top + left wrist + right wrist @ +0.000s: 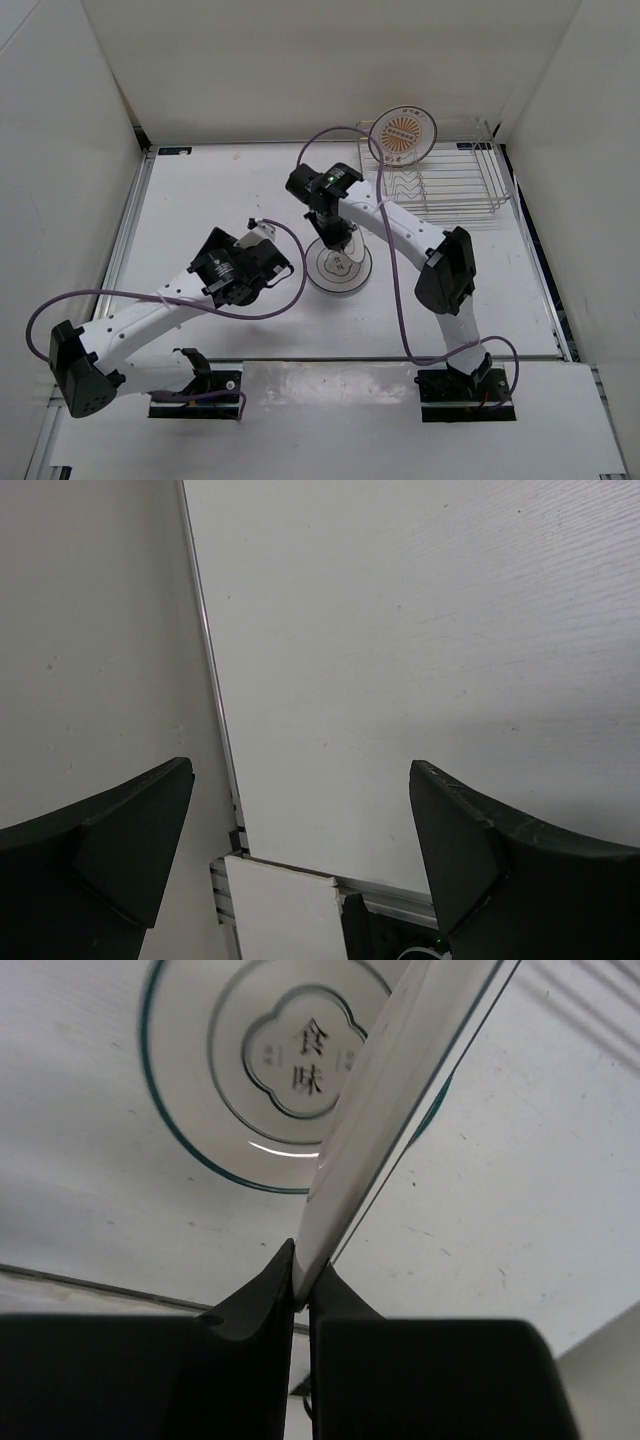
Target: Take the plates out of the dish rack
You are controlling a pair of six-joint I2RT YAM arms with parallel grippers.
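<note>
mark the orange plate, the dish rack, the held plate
orange plate (404, 133), top external view, patterned centre
dish rack (455, 186), top external view, wire floor
held plate (380, 1110), right wrist view, white underside near rim

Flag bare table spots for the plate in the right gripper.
Free: far-left table, between the left rail and the right arm; also right of that arm, in front of the dish rack. Crowded: centre, where a flat plate lies under the right gripper and its held plate, left gripper beside.

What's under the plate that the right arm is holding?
Another white plate lies flat on the table beneath it, its dark ring and flower-outline centre showing. The held plate, pinched edge-on by the right end effector, covers that plate's right side.
</note>
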